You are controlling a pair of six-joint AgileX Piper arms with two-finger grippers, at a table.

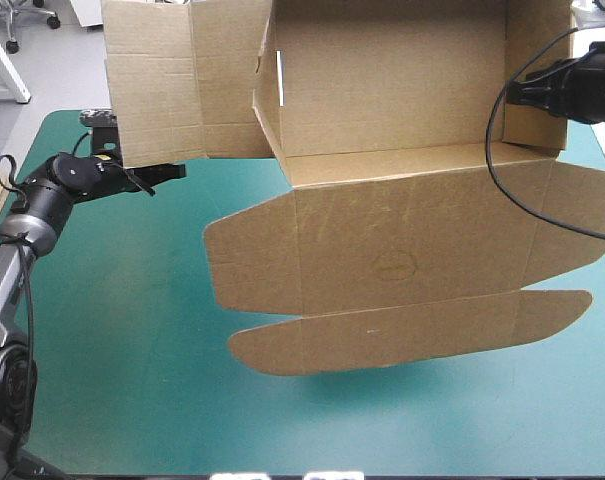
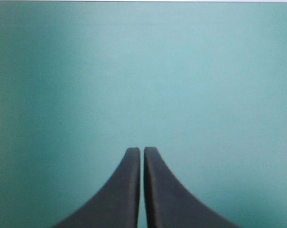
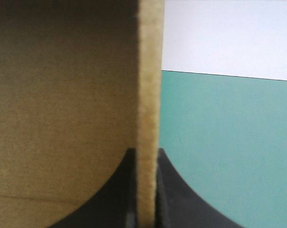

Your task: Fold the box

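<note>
The brown box (image 1: 402, 250) hangs in the air over the far half of the table (image 1: 132, 380). Some of its walls stand up, and its big lid lies flat toward the near side. A faint oval mark (image 1: 394, 264) shows on the lid. The right end effector (image 1: 514, 95) reaches in from the right and pinches the box's right wall between its black fingers (image 3: 169, 204). The left arm stretches in low from the left. Its left end effector (image 1: 172, 172) sits just beside the box's left flap, squeezed together with nothing in it, over the teal-green cover (image 2: 143, 71).
</note>
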